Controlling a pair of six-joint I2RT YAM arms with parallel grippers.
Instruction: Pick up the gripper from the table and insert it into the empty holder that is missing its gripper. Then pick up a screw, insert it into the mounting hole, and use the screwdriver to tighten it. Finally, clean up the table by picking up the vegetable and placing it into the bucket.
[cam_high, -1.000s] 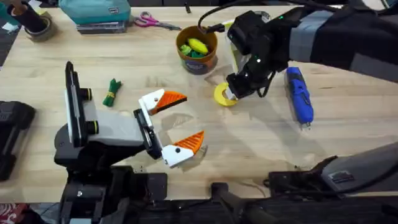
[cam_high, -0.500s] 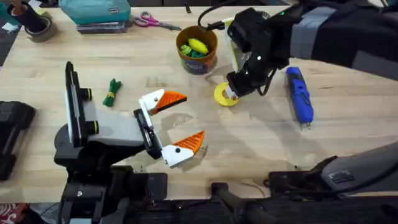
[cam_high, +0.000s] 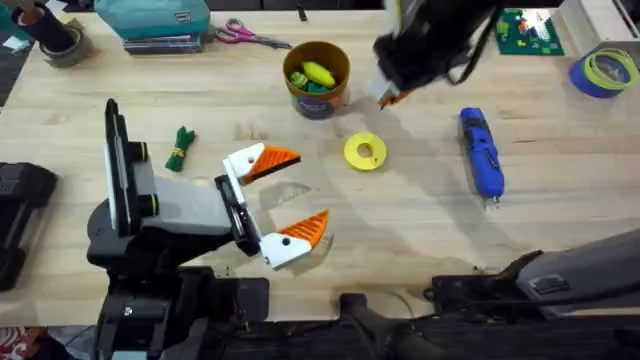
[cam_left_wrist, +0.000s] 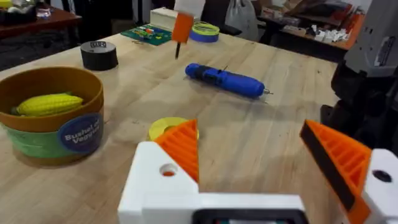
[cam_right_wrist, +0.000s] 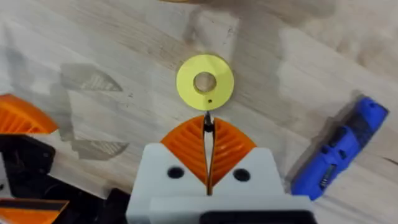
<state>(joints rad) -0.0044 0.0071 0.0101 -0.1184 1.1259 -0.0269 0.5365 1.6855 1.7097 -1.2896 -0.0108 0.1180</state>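
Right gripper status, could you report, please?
Right gripper high near yellow disc, jaws shut on dark screw. Left gripper open, empty. Screwdriver on table.

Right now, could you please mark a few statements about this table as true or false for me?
1. The left gripper is open and empty. True.
2. The right gripper holds the screwdriver. False: the screwdriver lies on the table; the right gripper is shut on a thin dark piece, apparently a screw.
3. The green leafy bundle is in the bucket. False: the bundle lies on the table, apart from the bucket.
4. A toy corn cob lies in the bucket. True.
5. A yellow disc lies flat on the table. True.
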